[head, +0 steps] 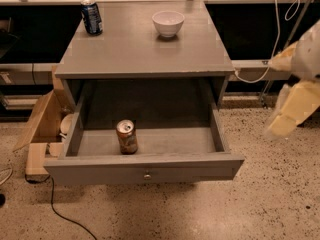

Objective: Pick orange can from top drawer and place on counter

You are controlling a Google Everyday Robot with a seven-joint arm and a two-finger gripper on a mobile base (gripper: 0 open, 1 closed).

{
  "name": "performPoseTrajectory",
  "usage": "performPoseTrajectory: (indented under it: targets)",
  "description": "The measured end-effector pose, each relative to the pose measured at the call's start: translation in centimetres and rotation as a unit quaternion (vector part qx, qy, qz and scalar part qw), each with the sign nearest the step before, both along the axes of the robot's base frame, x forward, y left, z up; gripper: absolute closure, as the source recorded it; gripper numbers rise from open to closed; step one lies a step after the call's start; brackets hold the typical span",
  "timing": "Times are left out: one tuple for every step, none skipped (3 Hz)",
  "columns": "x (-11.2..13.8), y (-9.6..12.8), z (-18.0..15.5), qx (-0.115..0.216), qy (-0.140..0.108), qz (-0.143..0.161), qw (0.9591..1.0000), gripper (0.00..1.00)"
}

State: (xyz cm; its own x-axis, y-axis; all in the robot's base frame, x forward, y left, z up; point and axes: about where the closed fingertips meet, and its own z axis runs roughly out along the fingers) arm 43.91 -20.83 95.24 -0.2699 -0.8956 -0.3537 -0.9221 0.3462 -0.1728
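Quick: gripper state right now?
Gripper: open; it is at the right edge, apart from the orange can standing in the open top drawer.

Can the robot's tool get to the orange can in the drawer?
Probably yes. The top drawer is open, and the orange can stands upright near its front with nothing over it. The tool hangs off to the right above the floor, so it would need to come across and down.

Gripper (290, 115) (far right): cream, blocky shells.
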Motion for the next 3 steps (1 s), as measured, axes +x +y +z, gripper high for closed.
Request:
performPoseTrajectory:
  targets:
    - [0.9,3.6,-4.4,0.105,0.024,-0.004,0.9941,0.00]
    - [3.0,9.4,-7.5,0.193,0.037,-0.030,0.9800,0.00]
    - [2.9,9.4,-7.5,0.191,0.039,-0.028,0.9804,0.00]
